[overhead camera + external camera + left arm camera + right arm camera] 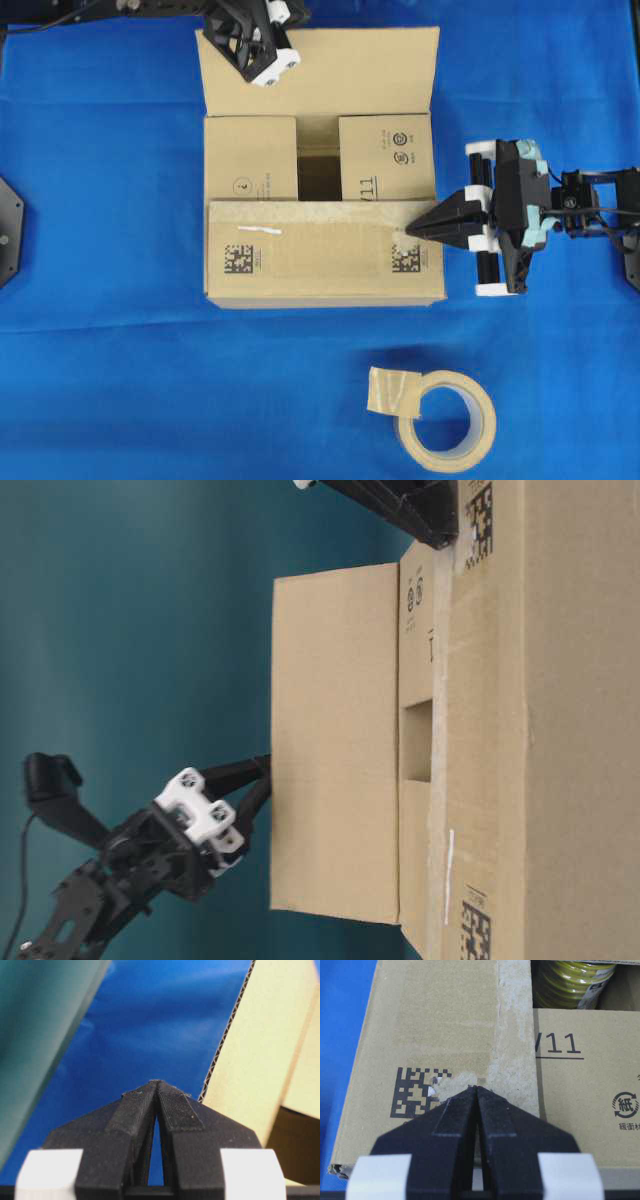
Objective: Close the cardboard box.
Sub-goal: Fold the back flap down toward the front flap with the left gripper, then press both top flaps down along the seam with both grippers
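Note:
The cardboard box [325, 250] sits mid-table with its near flap and both side flaps [250, 158] folded down. A dark gap [318, 170] shows between the side flaps. The far flap [340, 70] still stands up. My left gripper [232, 42] is shut and empty, and its tips [262, 778] are just off that flap's free edge. In the left wrist view the flap's corrugated edge [225, 1035] runs just right of the shut gripper [156, 1082]. My right gripper [410, 232] is shut, with its tips [476, 1089] resting on the near flap's right end beside a printed code.
A beige tape roll [445, 415] lies on the blue cloth in front of the box, to the right. A yellow-labelled item [570, 982] shows inside the box through the gap. The right arm [560, 215] stretches in from the right edge.

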`<action>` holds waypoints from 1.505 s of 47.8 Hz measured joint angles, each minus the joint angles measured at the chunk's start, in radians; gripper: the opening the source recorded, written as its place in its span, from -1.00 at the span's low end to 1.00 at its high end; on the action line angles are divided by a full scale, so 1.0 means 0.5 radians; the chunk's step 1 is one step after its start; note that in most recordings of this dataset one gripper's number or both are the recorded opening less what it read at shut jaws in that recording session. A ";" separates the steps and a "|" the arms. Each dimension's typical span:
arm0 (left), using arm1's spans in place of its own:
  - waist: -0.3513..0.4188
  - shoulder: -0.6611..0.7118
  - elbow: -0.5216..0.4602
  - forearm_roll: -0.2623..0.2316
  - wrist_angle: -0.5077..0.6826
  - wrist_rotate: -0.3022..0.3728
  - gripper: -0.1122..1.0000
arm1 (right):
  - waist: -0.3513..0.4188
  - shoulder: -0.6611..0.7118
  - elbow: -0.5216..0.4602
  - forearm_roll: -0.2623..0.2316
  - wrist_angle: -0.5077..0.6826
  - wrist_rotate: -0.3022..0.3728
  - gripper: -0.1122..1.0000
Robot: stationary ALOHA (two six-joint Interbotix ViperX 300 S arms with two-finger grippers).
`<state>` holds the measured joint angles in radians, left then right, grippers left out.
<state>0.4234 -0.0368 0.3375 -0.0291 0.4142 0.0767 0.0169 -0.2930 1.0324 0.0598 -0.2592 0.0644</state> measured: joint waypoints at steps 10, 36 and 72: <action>-0.153 -0.089 0.043 -0.003 0.037 -0.006 -0.79 | 0.000 0.000 0.000 0.000 0.000 -0.003 -0.79; -0.463 -0.218 0.368 -0.006 -0.037 -0.245 -0.79 | -0.003 0.000 -0.009 0.000 -0.009 -0.015 -0.79; -0.592 -0.184 0.755 -0.009 -0.534 -0.518 -0.79 | -0.114 0.000 -0.012 0.000 -0.043 -0.015 -0.79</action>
<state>0.1273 -0.1289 0.7148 -0.0337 0.1473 -0.1825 -0.0399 -0.2930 1.0262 0.0598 -0.2807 0.0568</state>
